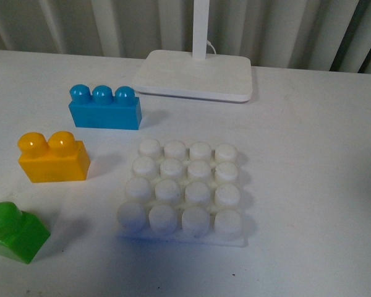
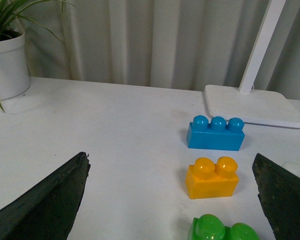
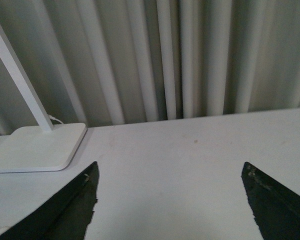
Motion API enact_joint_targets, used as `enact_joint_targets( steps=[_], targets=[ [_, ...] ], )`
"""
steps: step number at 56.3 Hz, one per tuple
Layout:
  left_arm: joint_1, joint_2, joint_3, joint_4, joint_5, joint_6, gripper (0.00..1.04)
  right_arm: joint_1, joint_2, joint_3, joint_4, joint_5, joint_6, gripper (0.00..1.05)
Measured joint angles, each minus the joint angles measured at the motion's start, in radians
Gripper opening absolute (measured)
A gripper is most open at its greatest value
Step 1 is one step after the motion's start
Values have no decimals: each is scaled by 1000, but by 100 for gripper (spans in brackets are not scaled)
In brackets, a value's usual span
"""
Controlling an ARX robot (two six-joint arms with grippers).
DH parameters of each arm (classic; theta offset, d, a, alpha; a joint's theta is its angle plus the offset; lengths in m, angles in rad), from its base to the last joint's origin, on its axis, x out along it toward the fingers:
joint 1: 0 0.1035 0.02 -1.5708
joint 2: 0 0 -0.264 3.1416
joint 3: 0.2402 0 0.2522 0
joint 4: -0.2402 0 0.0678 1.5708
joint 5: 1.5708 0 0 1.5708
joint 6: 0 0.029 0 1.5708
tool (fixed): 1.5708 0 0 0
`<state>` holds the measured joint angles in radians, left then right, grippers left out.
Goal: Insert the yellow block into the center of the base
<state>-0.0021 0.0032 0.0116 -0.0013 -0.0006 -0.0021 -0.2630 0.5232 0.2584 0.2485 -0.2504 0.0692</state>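
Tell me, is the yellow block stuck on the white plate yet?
Not yet; nothing is done. The yellow block sits on the table left of the base, whose studs are bare. The left tool and right tool are open and empty. Still to do: grab the block and press it onto the centre studs.

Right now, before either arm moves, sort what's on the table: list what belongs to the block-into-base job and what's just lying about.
For the job:
- yellow block, standing left of the base
- base, the white studded plate, nothing on it yet

Just lying about:
- blue brick
- green brick
- lamp stand
- potted plant
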Motion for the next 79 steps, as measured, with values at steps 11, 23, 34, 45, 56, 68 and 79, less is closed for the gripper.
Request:
enact_joint_targets(
  steps=[11,23,34,45,56,68,79],
  targets=[
    [0,0,0,0,0,0,98,88,-94,-94,10,85,-54,39],
    [0,0,0,0,0,0,98,232,-194,-164,-18,241,-66,1],
    [0,0,0,0,0,0,98,259,-253,-194,-43,250,-66,1],
    [0,0,0,0,0,0,98,259,-303,-216,-72,250,-66,1],
    [0,0,0,0,0,0,98,259,-392,-252,-130,250,-66,1],
    [0,0,0,0,0,0,98,259,-519,-253,-247,249,-66,1],
    [0,0,0,0,0,0,98,259,-519,-253,-247,249,-68,12]
  ],
)
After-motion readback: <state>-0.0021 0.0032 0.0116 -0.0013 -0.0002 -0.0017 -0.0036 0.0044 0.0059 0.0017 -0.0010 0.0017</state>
